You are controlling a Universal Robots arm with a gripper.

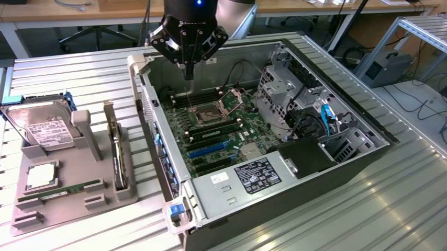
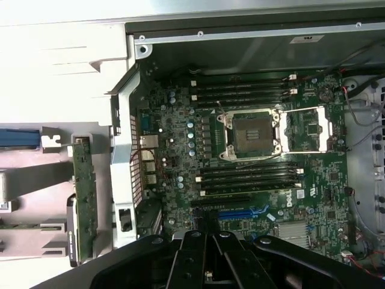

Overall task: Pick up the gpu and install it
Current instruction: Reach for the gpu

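Gripper (image 1: 188,74): hangs over the open computer case (image 1: 300,219), above the motherboard (image 2: 174,156), near the end by the case's rear wall.
Fingers: clenched together into one narrow tip, grasping nothing.
Gpu (image 1: 119,151): stands on its long edge in a slot of the grey holder (image 1: 70,209), outside the case on the exterior view's left, well apart from the gripper.
Holder: rests on the ribbed metal table (image 1: 391,198), just beside the case.
Hard drive (image 1: 45,130): leans in the same holder, farther to the exterior view's left than the gpu.
Memory stick (image 1: 62,191): stands on its long edge in the holder, near its front edge.
Processor socket (image 2: 249,135): sits between two banks of black memory slots, its metal frame swung open to one side.
Blue expansion slot (image 2: 240,212): lies on the motherboard past the nearer memory bank.
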